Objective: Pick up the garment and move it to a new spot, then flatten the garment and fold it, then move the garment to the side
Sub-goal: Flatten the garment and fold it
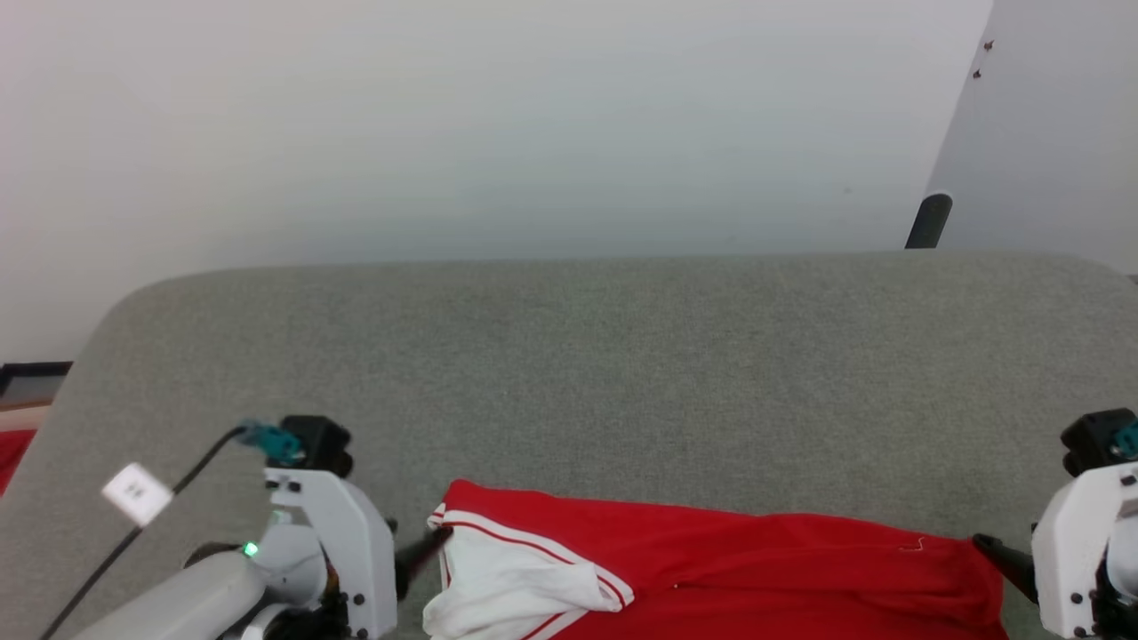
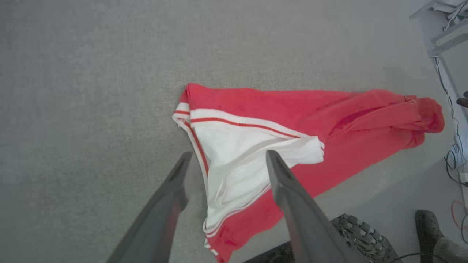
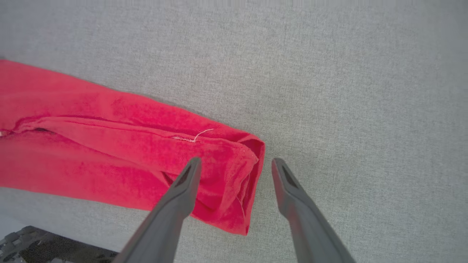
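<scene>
the garment point(image 1: 729, 569) is laid in a long rumpled band on the grey surface point(image 1: 622, 356), close to its near edge, and is flanked by the two grippers in the head view. its white sleeve point(image 2: 237, 153), edged with red-white stripe trim point(image 2: 241, 124), is turned toward the robot's left; the plain red end is bunched toward the right. the left gripper point(image 2: 229, 155) is seen with its fingers spread apart above the sleeve, and nothing is clasped between them. the right gripper point(image 3: 237, 160) is likewise spread, with one finger over the red end of the cloth and the other over bare grey fabric; nothing is gripped there either. whether the fingertips are touching the cloth cannot be told. a dark shoe point(image 2: 427, 230) and loose cables point(image 2: 453, 160) are seen on the floor beyond the surface's edge.
</scene>
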Motion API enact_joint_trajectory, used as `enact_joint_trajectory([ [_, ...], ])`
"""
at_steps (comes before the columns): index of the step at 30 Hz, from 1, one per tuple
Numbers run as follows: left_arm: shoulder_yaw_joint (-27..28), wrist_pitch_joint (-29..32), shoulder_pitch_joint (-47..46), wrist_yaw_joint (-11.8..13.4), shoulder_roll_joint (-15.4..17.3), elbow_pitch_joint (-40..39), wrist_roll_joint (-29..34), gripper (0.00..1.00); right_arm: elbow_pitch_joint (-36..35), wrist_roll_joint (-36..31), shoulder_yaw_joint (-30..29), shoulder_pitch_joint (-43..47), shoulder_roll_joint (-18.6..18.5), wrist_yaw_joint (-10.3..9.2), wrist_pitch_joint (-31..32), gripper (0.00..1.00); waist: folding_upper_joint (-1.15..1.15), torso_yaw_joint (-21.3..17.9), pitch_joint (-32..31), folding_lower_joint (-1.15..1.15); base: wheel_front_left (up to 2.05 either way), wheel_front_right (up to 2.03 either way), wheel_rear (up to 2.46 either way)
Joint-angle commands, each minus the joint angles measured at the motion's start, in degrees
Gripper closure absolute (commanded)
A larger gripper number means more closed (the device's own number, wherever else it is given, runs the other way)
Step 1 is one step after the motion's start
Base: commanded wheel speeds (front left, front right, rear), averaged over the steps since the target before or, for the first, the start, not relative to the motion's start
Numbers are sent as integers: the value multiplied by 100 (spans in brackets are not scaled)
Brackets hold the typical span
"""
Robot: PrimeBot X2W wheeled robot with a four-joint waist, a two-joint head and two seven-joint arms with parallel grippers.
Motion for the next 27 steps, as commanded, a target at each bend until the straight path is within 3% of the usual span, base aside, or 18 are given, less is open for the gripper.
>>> enact_joint_trajectory([
  [1, 76, -278, 148, 27, 13, -36, 121, 0, -50, -72, -132, 148, 65, -6, -122, 0, 0, 23, -56, 0, 0, 0, 0],
  [9, 434, -2167, 746, -95, 42, 140, 643, 0, -149, -407, -838, 625, 346, -6, -1052, 0, 0, 163, -143, 0, 0, 0, 0],
  [14, 658, -3157, 1094, -253, -63, 382, 824, 0, -34, -438, -1103, 856, 434, -6, -1067, 0, 0, 270, -140, 0, 0, 0, 0],
  [20, 1155, -3458, 1489, -325, -252, 712, 1159, 0, 193, -402, -1319, 984, 511, -6, -782, 0, 0, 428, -82, 0, 0, 0, 0],
  [27, 2558, -3468, 2163, -465, -781, 789, 2029, 0, 424, -381, -1428, 997, 561, -6, -551, 0, 0, 608, 57, 0, 0, 0, 0],
])
